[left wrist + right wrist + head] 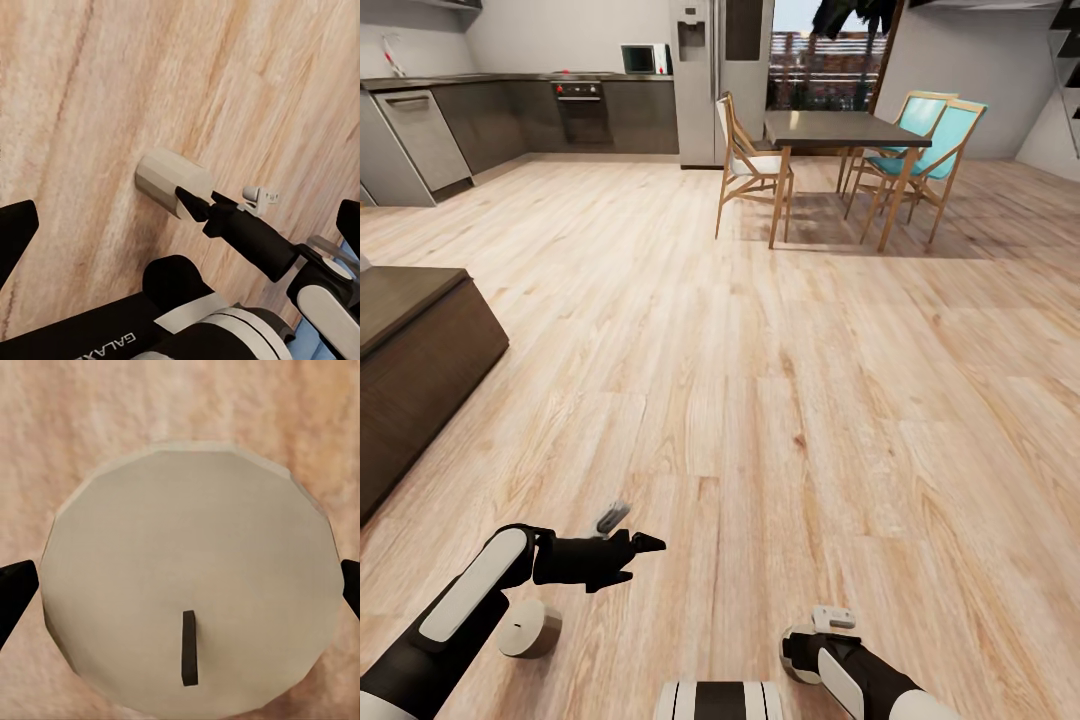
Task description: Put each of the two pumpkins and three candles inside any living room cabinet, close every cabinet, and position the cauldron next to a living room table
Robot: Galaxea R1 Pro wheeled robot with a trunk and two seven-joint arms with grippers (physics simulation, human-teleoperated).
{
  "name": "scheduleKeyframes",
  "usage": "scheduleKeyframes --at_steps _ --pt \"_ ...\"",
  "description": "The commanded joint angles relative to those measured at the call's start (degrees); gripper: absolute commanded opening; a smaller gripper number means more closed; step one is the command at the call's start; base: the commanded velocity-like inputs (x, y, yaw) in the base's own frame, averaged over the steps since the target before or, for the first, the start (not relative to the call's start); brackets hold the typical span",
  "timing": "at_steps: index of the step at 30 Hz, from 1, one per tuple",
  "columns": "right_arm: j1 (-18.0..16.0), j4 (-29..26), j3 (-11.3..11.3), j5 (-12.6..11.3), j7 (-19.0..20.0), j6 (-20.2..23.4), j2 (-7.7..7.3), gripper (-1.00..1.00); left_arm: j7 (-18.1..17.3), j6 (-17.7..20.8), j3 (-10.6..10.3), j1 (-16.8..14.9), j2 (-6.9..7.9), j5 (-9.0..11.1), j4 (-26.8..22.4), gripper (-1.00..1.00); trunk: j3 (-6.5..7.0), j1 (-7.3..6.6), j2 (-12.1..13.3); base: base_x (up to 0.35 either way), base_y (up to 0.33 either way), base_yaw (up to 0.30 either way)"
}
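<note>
Two candles lie on the wood floor close in front of me. My right gripper (801, 660) points straight down with its fingers open on either side of one candle (187, 577), a pale puck with a dark wick; the fingertips stand at its rim. The left wrist view shows that candle (169, 178) with the right gripper (196, 208) on it. The other candle (530, 628) lies under my left forearm. My left gripper (635, 555) hovers open and holds nothing. The low dark brown cabinet (420, 345) stands at the left. The pumpkins, the cauldron and the coffee table are out of view.
A dark dining table (845, 130) with wooden chairs (750, 165) stands far ahead on the right. Grey kitchen units (510, 115) and a fridge (695, 80) line the back wall. Open wood floor (760, 400) stretches between me and them.
</note>
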Motion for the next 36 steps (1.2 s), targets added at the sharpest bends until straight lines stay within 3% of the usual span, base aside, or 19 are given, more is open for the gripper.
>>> scheduleKeyframes --at_steps 1,15,20,23,24,27,29,31,36 --pt "0.0 -0.1 0.5 -0.6 -0.5 0.2 -0.04 -1.0 0.6 0.0 -0.1 0.0 0.04 0.6 0.0 1.0 -0.04 -0.01 0.0 0.0 0.0 0.0" --pt "0.0 -0.3 0.5 -0.6 -0.5 0.5 0.0 -1.0 0.9 -0.2 0.0 0.0 -0.08 0.4 0.3 1.0 3.06 -0.37 0.2 0.0 0.0 0.0" --pt "-0.1 -1.1 0.4 -0.5 -1.1 1.4 0.15 -1.0 1.3 -0.3 0.3 -0.1 0.07 -1.3 0.7 1.0 4.17 -0.5 0.2 0.0 0.0 0.0" --pt "-1.4 -1.5 0.4 -0.5 -2.0 4.0 0.26 -1.0 1.4 -0.4 0.6 -0.2 0.07 -4.6 1.4 1.0 4.83 -0.58 0.3 0.0 0.0 0.0" --pt "-3.1 -1.8 0.4 -0.5 -2.7 6.2 0.32 -1.0 1.4 -0.5 0.8 -0.4 0.06 -7.7 1.7 1.0 5.05 -0.6 0.3 0.0 0.0 0.0" --pt "-7.1 -2.6 0.3 -0.6 -5.4 10.3 0.69 -1.0 1.5 -0.5 1.5 -0.6 0.05 -13.0 2.0 1.0 5.72 -0.68 0.3 0.0 0.0 0.0" --pt "-8.7 -3.6 0.2 -0.8 -7.6 12.7 0.76 -1.0 1.6 -0.5 2.3 -0.6 0.05 -14.6 2.0 1.0 6.16 -0.73 0.4 0.0 0.0 0.0" --pt "-10.0 -6.4 0.0 -1.1 -10.4 15.7 0.83 -1.0 1.7 -0.6 3.0 -0.7 0.04 -17.8 2.1 1.0 6.6 -0.78 0.4 0.0 0.0 0.0" --pt "-10.5 -10.6 -0.2 -1.4 -11.9 18.3 0.88 -1.0 1.7 -0.6 5.1 -0.7 -0.12 -23.0 2.1 1.0 7.71 -0.91 0.5 0.0 0.0 0.0"
